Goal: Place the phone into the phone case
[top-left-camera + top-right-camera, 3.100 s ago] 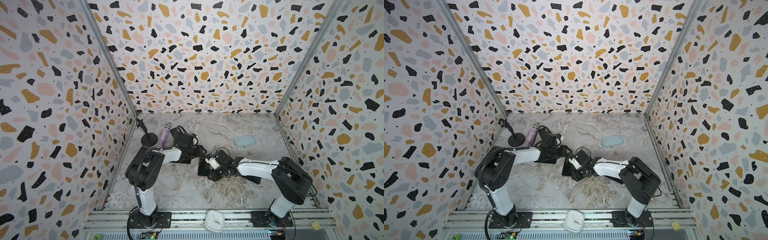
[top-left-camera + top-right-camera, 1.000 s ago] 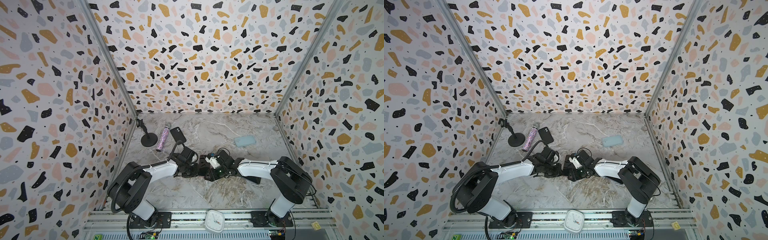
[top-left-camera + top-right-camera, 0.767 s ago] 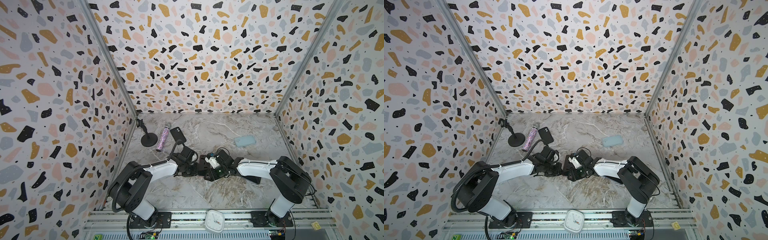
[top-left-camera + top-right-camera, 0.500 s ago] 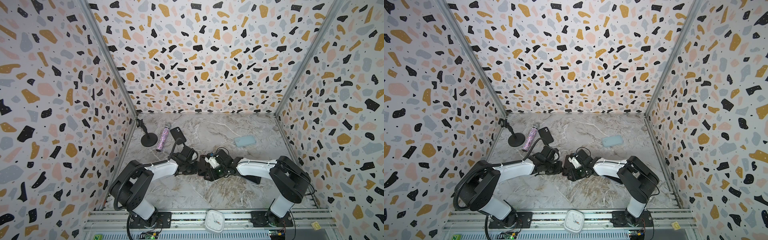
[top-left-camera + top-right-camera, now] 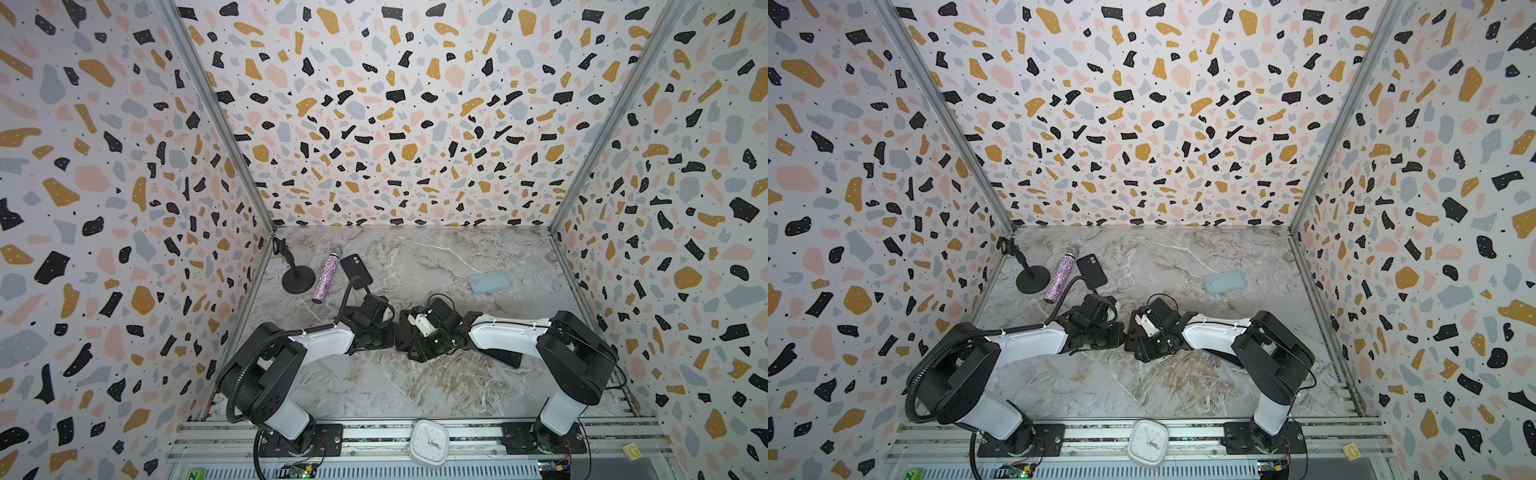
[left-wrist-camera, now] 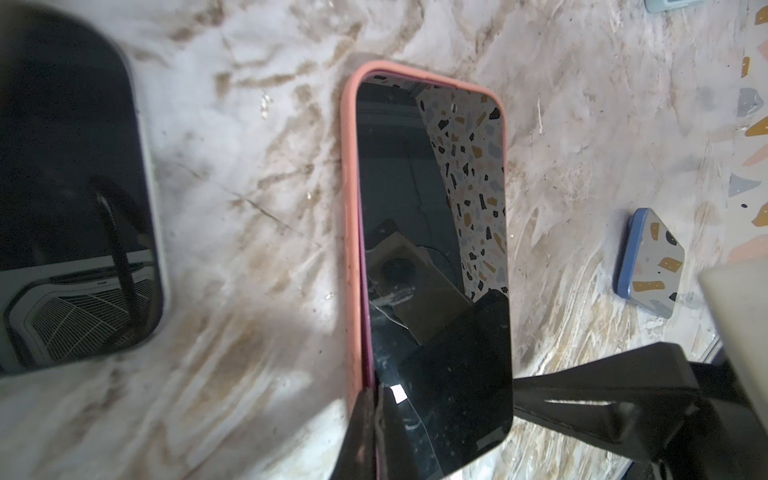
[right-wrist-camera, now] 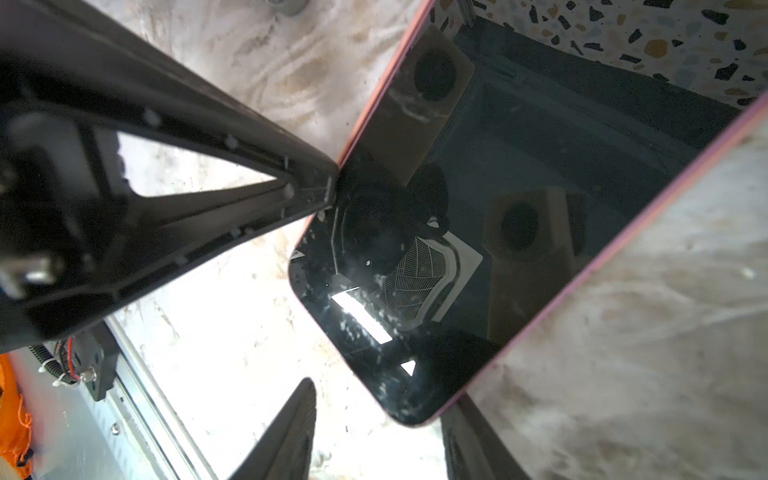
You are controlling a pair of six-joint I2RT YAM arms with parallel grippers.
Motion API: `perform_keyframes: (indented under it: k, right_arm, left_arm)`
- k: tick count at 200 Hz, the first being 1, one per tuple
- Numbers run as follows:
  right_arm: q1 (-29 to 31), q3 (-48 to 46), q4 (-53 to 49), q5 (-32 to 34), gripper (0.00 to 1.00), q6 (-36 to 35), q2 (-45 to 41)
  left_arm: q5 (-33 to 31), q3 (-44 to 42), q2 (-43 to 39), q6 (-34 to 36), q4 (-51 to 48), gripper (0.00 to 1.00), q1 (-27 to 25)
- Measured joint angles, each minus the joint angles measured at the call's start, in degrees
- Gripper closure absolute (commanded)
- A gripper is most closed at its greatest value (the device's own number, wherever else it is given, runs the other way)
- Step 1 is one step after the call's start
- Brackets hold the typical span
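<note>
- The phone point(image 6: 432, 232) lies screen up in the pink phone case point(image 6: 349, 208), flat on the marble table point(image 6: 249, 249) between the two grippers.
- Its far end and long sides show pink rim. The end nearest the grippers shows none, so I judge that end not yet seated.
- The long axis runs straight away from the left gripper point(image 6: 368, 432). The unseated end is at its tips and the seated end points away from it.
- The left gripper is clenched, its tips at the case's rim by the near corner. Whether they pinch the wall I cannot tell.
- The right gripper point(image 7: 318, 286) has its fingers apart. One tip touches the phone's long edge near that same end and the other stands clear, so nothing is gripped.
- Risk: pushing along the axis could slide phone and case together over the smooth marble instead of seating it.
- Risk: the sideways touch could swing the phone, or fold the soft rim under the corner.
- Risk: tips could skid off the glossy glass.
</note>
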Motion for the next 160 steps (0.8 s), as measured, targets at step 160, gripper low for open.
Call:
perform_keyframes:
  k: [160]
  right_arm:
    - [0.5, 0.9, -1.0, 0.9, 0.45, -1.6, 0.2]
  left_arm:
    - [-3.7, 6.4, -0.9, 3.6, -15.0, 0.89, -4.3]
